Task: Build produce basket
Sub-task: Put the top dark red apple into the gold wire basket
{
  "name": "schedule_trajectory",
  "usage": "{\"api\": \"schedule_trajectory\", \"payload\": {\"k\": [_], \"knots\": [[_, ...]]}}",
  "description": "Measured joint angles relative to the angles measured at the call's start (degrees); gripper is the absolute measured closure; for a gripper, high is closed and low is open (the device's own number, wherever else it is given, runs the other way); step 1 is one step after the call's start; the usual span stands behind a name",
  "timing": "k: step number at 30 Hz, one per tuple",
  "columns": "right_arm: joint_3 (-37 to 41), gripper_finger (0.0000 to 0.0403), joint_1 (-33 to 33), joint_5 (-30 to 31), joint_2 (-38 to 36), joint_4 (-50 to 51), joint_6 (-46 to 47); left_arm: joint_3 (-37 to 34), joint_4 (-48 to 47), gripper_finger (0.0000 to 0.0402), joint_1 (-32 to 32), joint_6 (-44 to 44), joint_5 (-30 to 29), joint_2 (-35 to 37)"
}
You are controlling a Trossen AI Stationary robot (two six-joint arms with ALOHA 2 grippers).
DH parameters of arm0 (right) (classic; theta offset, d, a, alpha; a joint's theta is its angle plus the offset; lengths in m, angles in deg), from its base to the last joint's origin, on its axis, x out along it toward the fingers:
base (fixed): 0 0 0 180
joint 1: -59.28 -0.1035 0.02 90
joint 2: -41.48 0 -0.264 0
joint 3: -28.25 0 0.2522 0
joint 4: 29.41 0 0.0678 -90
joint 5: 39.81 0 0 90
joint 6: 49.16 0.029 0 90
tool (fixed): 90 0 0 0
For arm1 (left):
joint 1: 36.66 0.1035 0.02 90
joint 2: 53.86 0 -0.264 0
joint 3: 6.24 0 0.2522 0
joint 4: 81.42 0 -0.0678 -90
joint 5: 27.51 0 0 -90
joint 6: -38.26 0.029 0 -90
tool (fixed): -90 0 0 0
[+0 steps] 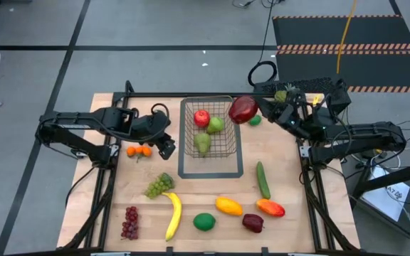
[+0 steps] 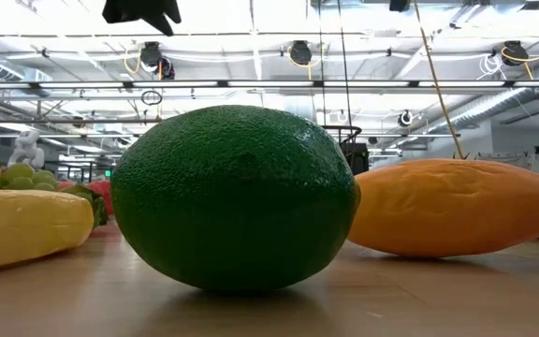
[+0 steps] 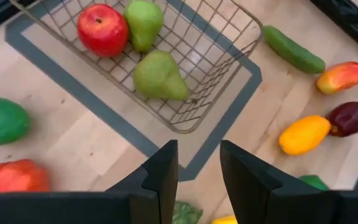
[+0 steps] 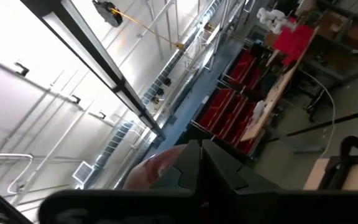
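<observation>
at the table's near edge the lime (image 1: 204, 222), banana (image 1: 173, 216) and mangoes (image 1: 228, 206) still wait. farther back, the basket (image 1: 231, 161) holds an apple and two pears. the right gripper (image 1: 256, 108), jaws clamped on a dark red apple (image 1: 242, 110), should centre over the basket before lowering and releasing. the left gripper (image 1: 166, 148) hovers beside the oranges (image 1: 139, 151), jaws narrowly parted, empty.

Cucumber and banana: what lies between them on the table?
High view: the orange mango lies between the cucumber and the banana, with the lime just below that line.
</observation>
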Motion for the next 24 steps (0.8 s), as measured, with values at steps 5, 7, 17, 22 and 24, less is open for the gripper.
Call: {"api": "schedule_trajectory", "payload": {"k": [5, 7, 17, 22, 24], "knots": [[0.0, 0.0400, -1.4, 0.2, 4.8, -5.9, -0.6, 0.0, -5.8, 0.0282, 0.3, 0.4, -2.7, 1.2], [0.0, 0.0400, -2.2, 1.7, 6.8, -7.1, -0.9, 0.0, -8.6, 0.0282, 0.5, 1.2, -4.4, 1.4], [0.0, 0.0402, -4.2, 13.2, 14.4, -7.0, -5.3, 0.0, -15.9, 0.0282, 4.0, 1.2, -7.4, 1.4], [0.0, 0.0402, -2.9, 11.4, 15.6, -4.6, -15.1, 0.0, -15.9, 0.0282, 5.4, -1.2, -7.0, 1.4], [0.0, 0.0402, -1.6, 7.8, 15.9, -2.9, -20.4, 0.0, -15.8, 0.0282, 6.0, -1.7, -6.9, 1.4]]}}
